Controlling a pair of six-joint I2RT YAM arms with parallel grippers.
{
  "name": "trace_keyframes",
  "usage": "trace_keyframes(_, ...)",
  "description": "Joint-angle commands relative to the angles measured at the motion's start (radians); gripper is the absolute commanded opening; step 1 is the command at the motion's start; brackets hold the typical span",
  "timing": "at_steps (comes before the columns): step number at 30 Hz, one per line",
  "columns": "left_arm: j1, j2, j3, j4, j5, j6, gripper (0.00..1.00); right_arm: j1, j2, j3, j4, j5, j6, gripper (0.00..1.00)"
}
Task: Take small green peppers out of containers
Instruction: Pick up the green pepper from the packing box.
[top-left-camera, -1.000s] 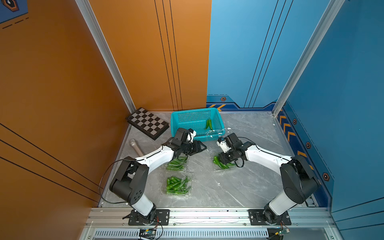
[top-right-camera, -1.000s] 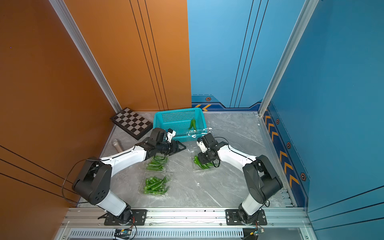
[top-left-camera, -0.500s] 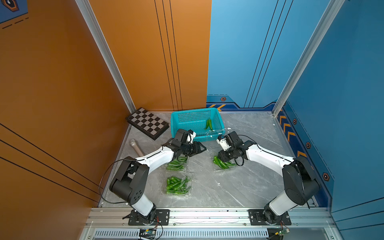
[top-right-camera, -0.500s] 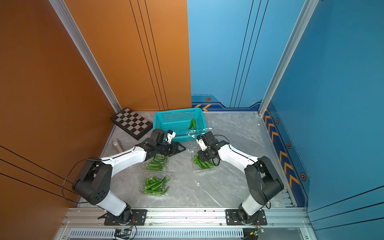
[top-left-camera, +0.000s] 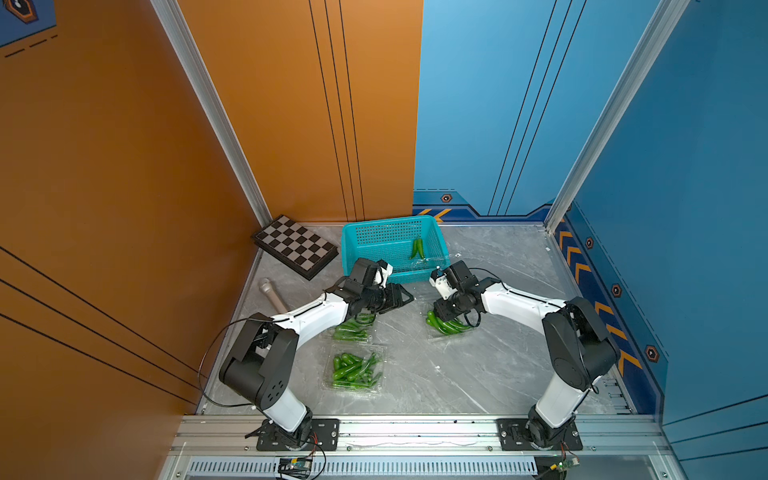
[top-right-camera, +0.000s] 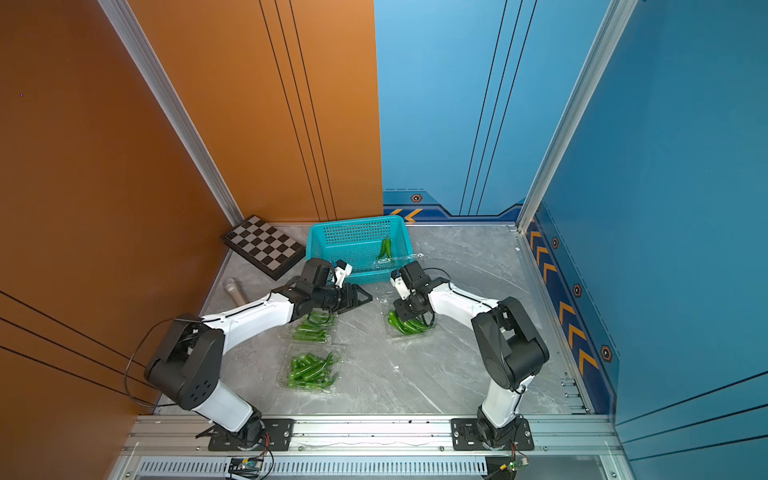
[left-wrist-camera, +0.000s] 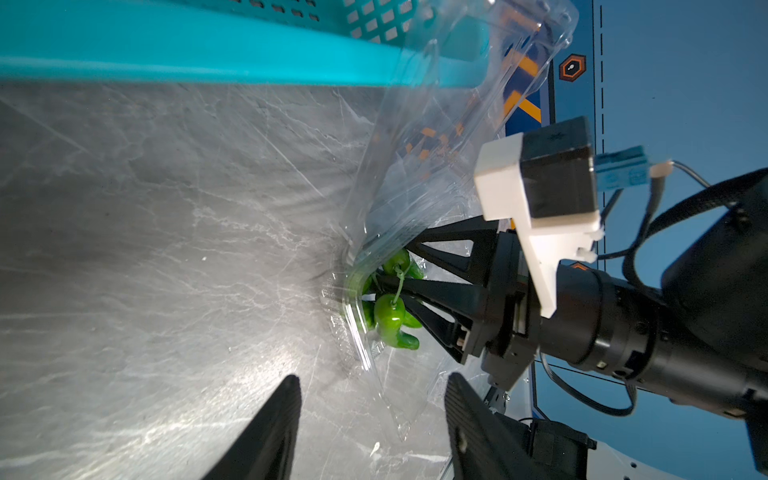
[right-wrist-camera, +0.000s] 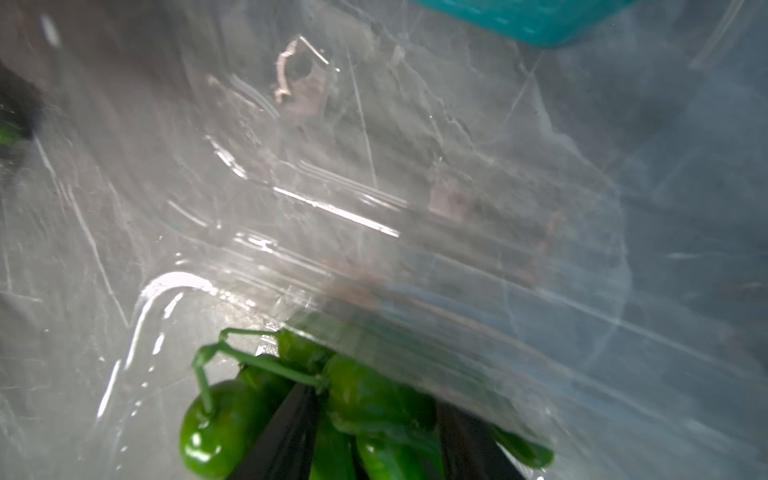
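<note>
Here the right gripper (right-wrist-camera: 376, 440) is down inside the open container (left-wrist-camera: 365, 232) just right of the desk's middle. Its black fingers (right-wrist-camera: 286, 432) stand partly apart with small green peppers (right-wrist-camera: 365, 399) bunched between them; whether they actually pinch the peppers I cannot tell. That container's clear lid (left-wrist-camera: 436, 145) stands up and leans on the front right corner of the teal basket (top-left-camera: 390, 239), which sits at the desk's back edge with two peppers (top-left-camera: 417, 248) inside. The left gripper (left-wrist-camera: 372, 419) hovers over the bare desk (top-left-camera: 415, 374) just left of the open container, jaws moderately wide and empty. Left of centre lie a second container (top-left-camera: 365, 340), full, under the left forearm, and a third container (top-left-camera: 374, 390), also full, nearer the front edge.
</note>
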Motion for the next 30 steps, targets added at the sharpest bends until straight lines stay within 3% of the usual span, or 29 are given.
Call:
trace_keyframes(1,-0.005,-0.005,-0.001,0.0,-0.008,0.002,0.58,-0.004,0.013,0.015,0.016,0.027,-0.02,0.48)
trace_keyframes(5,-0.005,-0.002,0.002,-0.001,-0.006,0.002,0.58,-0.003,0.026,0.01,0.027,0.024,-0.014,0.4)
trace_keyframes(9,-0.003,-0.008,-0.003,0.0,-0.007,0.002,0.58,-0.004,0.027,-0.003,0.047,0.027,-0.009,0.22)
trace_keyframes(12,-0.004,-0.01,-0.006,0.001,-0.007,0.002,0.58,-0.004,0.012,-0.01,0.045,0.024,-0.009,0.16)
trace_keyframes(20,-0.004,-0.006,-0.005,0.0,-0.007,0.002,0.58,-0.007,-0.067,-0.043,0.032,0.021,-0.006,0.11)
trace_keyframes(30,-0.007,0.016,0.015,0.0,-0.004,0.002,0.57,-0.008,-0.269,-0.079,-0.033,0.019,0.003,0.09)
